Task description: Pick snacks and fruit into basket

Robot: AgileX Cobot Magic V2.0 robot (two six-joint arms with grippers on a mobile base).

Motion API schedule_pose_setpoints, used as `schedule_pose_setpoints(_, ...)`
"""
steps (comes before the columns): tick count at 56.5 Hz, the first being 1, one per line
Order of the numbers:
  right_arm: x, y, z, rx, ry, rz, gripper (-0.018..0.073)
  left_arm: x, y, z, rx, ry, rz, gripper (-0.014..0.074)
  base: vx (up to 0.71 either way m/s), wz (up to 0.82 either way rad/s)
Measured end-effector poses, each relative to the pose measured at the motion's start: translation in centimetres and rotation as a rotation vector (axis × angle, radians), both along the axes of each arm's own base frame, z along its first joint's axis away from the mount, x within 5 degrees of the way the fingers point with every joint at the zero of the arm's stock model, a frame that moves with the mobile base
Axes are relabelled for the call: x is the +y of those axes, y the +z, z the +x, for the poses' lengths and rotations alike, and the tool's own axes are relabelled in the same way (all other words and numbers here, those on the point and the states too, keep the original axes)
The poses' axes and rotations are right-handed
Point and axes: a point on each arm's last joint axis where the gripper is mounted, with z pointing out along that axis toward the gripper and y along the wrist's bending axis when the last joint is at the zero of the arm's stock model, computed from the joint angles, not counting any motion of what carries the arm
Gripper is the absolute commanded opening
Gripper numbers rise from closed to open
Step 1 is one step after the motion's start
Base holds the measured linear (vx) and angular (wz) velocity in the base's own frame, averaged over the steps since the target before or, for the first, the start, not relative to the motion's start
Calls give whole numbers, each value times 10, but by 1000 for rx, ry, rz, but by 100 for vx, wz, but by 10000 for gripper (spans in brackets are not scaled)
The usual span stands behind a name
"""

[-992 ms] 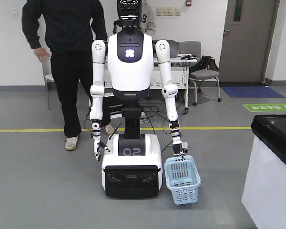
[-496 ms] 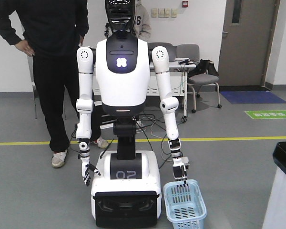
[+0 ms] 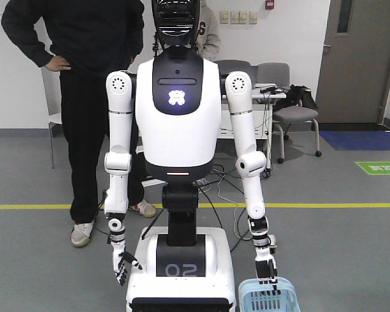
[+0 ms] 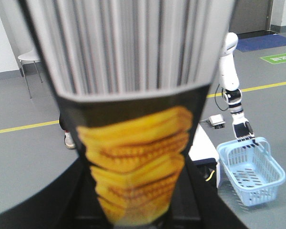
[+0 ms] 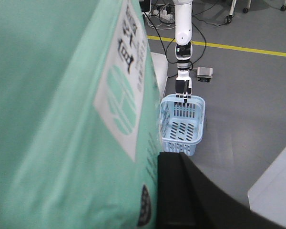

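Left gripper clamped on chip bag, dark fingers flanking it. Right gripper: one finger against green pack, grip unclear. Blue basket hangs from humanoid hand, well apart.

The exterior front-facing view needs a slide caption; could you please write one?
Two-armed robot holds a pale blue basket with its left gripper.
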Motion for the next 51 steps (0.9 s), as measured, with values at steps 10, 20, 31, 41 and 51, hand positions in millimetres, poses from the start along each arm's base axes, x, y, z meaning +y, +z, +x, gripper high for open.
schedule_pose_setpoints(10, 0, 0, 0, 0, 0, 0, -8, 0, 0, 0, 0, 0, 0, 11, 39, -2)
schedule_pose_setpoints(20, 0, 0, 0, 0, 0, 0, -8, 0, 0, 0, 0, 0, 0, 11, 36, -3)
schedule_pose_setpoints(31, 0, 0, 0, 0, 0, 0, -8, 0, 0, 0, 0, 0, 0, 11, 32, 0)
schedule_pose_setpoints(41, 0, 0, 0, 1, 0, 0, -8, 0, 0, 0, -1, 0, 0, 11, 27, 5)
schedule_pose_setpoints(51, 0, 0, 0, 1, 0, 0, -8, 0, 0, 0, -1, 0, 0, 11, 23, 10)
